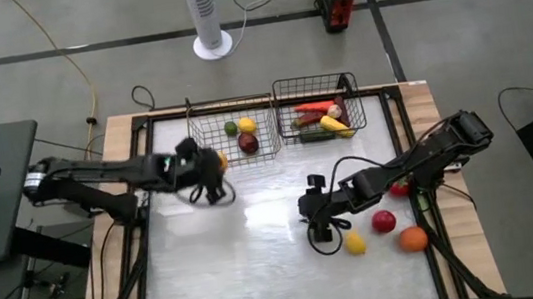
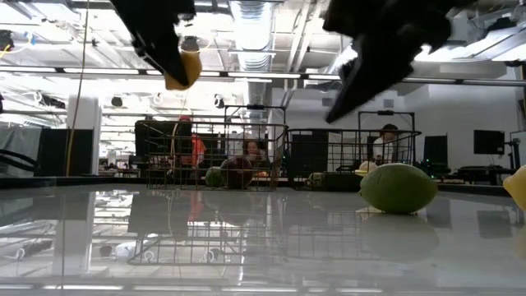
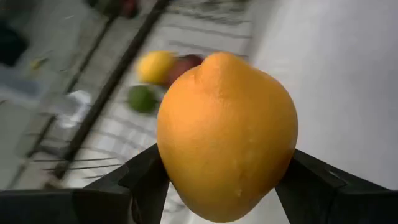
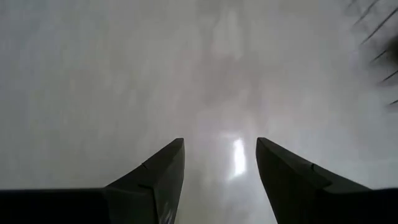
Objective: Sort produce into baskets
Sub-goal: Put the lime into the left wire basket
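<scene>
- Here the loose produce lies nearest on the table (image 1: 221,275): a yellow piece (image 1: 356,244), a red round one (image 1: 383,222) and an orange one (image 1: 414,239), well apart from both baskets and probably still to be sorted.
- Just beside them the right gripper (image 1: 320,226) hangs over bare tabletop, its fingers (image 4: 155,177) apart with nothing between them, seemingly ready for another pick.
- Farther back, the left gripper (image 1: 211,176) is clamped on an orange fruit (image 3: 227,134), held clear of the table near the corner of the lighter basket (image 1: 208,148), likely for dropping in.
- That basket holds round pieces: green (image 1: 231,127), yellow (image 1: 247,125), maroon (image 1: 248,144).
- Beside it, the darker basket (image 1: 285,92) holds long items, suggesting a split by shape.
</scene>
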`<state>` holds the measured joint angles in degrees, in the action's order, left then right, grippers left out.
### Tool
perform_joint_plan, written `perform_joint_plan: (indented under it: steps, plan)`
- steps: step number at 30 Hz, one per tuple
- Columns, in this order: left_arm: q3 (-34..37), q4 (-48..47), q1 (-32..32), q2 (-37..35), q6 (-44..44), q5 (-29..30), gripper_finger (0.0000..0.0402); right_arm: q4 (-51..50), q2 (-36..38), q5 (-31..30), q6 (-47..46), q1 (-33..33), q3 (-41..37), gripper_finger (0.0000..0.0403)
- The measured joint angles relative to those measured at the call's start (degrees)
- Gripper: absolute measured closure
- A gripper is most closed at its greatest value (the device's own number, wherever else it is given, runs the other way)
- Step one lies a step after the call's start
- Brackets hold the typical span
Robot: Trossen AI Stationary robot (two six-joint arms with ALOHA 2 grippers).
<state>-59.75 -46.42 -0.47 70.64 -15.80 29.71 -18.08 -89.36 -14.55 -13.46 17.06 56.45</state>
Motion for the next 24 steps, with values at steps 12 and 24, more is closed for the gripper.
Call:
perform_joint_plan:
  steps: [12,24]
  plan:
    - [0.1,9.5,18.2,3.4,13.0,-7.4,0.0109,-8.7,-1.2,6.5,-5.9,7.2,2.7,0.0127]
    - [0.1,10.5,19.6,3.6,13.2,-7.5,0.0036,-10.0,-8.9,2.2,-12.1,7.9,3.3,0.0111]
